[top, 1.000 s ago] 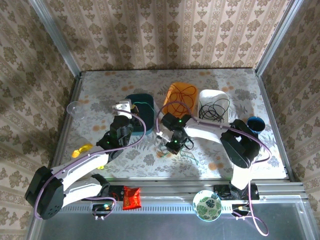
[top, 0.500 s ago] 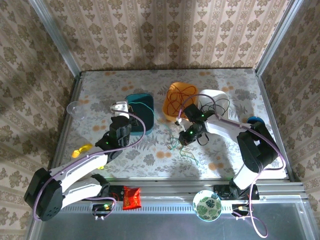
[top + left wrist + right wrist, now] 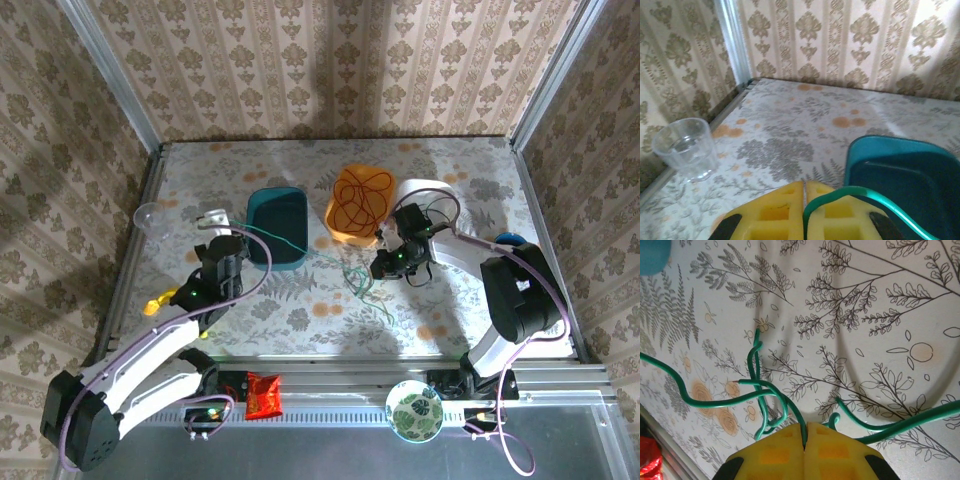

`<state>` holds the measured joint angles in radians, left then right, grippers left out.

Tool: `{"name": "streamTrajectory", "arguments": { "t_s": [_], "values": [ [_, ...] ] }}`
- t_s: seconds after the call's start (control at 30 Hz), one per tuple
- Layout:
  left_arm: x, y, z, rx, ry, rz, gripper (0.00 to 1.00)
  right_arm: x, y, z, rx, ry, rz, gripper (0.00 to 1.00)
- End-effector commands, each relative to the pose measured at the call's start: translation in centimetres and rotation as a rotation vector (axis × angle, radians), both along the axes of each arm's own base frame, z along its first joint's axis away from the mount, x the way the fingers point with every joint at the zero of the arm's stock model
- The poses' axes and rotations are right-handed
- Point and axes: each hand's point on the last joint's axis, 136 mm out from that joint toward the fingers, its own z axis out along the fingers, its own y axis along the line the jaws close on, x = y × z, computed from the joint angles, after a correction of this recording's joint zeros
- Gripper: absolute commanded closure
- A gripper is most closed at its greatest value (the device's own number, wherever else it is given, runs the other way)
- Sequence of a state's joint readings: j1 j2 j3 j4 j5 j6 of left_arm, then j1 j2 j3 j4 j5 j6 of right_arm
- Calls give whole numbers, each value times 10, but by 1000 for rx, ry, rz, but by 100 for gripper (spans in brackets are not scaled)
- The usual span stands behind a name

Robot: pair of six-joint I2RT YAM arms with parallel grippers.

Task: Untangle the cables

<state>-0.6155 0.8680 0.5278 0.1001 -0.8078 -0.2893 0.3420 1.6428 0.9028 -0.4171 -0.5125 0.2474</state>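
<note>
Floral-patterned table [image 3: 300,312], teal tray [image 3: 275,226], orange tub [image 3: 337,224], white tub [image 3: 416,188], clear cup [image 3: 147,216], green cable [image 3: 755,357]

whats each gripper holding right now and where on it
Both are shut on the green cable: the left gripper pinches a single strand beside the teal bin, the right gripper a strand among the bunched loops.

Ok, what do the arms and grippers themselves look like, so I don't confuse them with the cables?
The left arm and right arm have white links, black joints and a lilac cable looped alongside. The left gripper and right gripper have yellow moulded fingers with recessed pockets.
</note>
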Motion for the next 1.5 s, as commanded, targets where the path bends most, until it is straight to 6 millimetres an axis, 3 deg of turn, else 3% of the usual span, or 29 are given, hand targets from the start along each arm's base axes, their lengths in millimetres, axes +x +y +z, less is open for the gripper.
{"name": "streamTrajectory", "arguments": {
  "t_s": [0.0, 0.37, 0.6, 0.67, 0.77, 0.9, 1.0, 1.3, 1.47],
  "values": [
    [-7, 34, 5, 15, -18, 140, 100, -10, -15, -16, -41, 89, -71, 98],
    [-13, 58, 7, 39, -7, 200, 100, -8, -47, -39, -95, 169, -207, 100],
    [-7, 49, 17, 34, -33, 134, 100, -8, -51, -49, -103, 197, -232, 100],
    [0, 31, 22, 10, -57, 32, 100, -8, -49, -51, -95, 206, -226, 99],
    [11, -25, 39, -63, -118, -268, 100, -5, -39, -45, -44, 197, -203, 90],
    [12, -89, 61, -149, -137, -559, 100, 5, -33, -31, -14, 154, -195, 67],
    [10, -118, 77, -129, -153, -667, 100, 13, -32, -17, -2, 98, -204, 57],
    [7, -151, 111, -131, -221, -811, 100, 16, -31, 33, 22, -116, -182, 51],
    [2, -166, 128, -152, -249, -894, 100, 3, 0, 60, 44, -220, -22, 49]
  ]
}}
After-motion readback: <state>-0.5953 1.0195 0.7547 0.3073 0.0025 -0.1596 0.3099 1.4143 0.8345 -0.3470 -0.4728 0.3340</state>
